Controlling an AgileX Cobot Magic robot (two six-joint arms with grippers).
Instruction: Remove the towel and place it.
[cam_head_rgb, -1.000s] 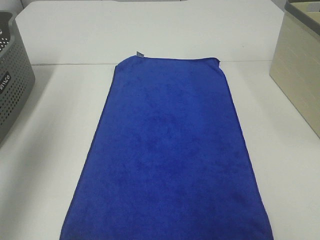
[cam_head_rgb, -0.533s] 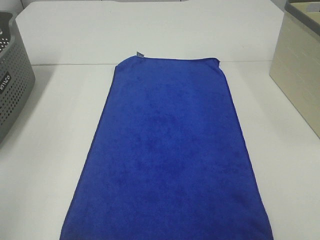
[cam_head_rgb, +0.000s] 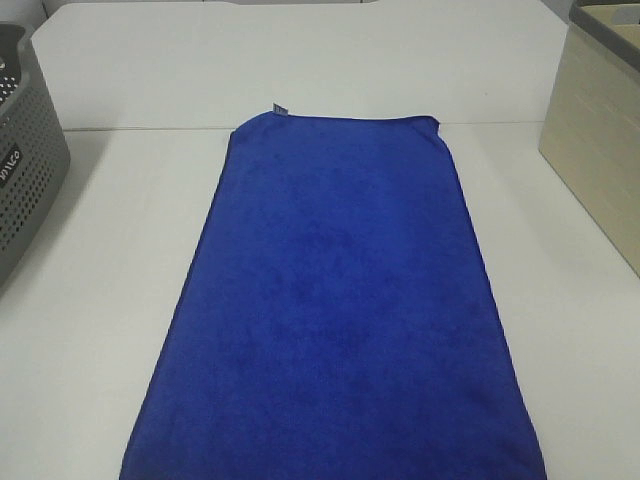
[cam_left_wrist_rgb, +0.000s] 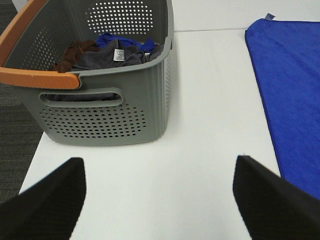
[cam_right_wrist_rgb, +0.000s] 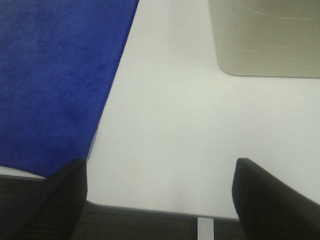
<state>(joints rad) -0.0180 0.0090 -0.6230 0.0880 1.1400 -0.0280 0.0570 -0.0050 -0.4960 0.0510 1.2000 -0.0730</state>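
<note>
The big blue fluffy towel (cam_head_rgb: 335, 310) lies flat on the white table (cam_head_rgb: 90, 300), and the left gripper (cam_left_wrist_rgb: 159, 200) and the right gripper (cam_right_wrist_rgb: 160, 195) both hang wide apart, holding nothing.

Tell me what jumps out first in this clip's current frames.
A big blue towel lies spread flat down the middle of the white table. At the left edge stands a grey basket with an orange handle and clothes inside; a beige box sits at the right edge.
</note>
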